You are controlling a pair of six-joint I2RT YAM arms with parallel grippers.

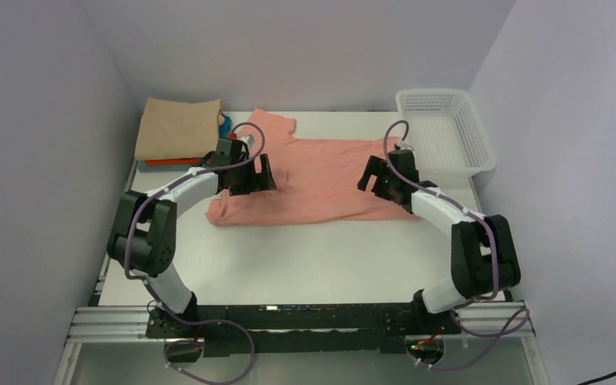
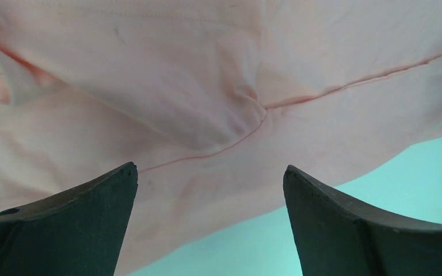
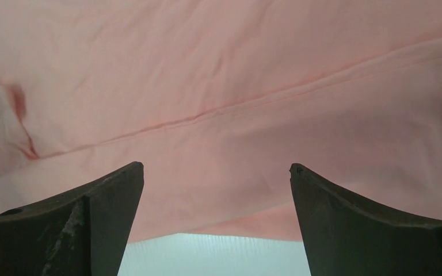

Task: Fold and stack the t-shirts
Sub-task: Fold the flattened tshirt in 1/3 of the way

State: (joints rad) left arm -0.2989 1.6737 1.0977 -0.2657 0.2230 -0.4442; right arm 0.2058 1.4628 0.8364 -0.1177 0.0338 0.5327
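Salmon-pink t-shirt (image 1: 329,180): spread flat, mid-counter (image 1: 305,257); left gripper (image 1: 262,174) spread wide, empty, above its left end; right gripper (image 1: 367,176) likewise wide, empty, above its right end; folded t-shirts (image 1: 178,128), tan uppermost, beyond its left end; mesh basket (image 1: 449,132) beyond its right end.

t-shirt (image 1: 333,172): plain salmon-pink | folded shirt (image 1: 178,128): tan | basket (image 1: 433,93): white mesh | table (image 1: 305,257): white

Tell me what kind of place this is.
Probably a robotics lab test cell: a left arm and right arm bolted to a white table, plain enclosing walls, and laundry props, a salmon-pink t-shirt and mesh basket.
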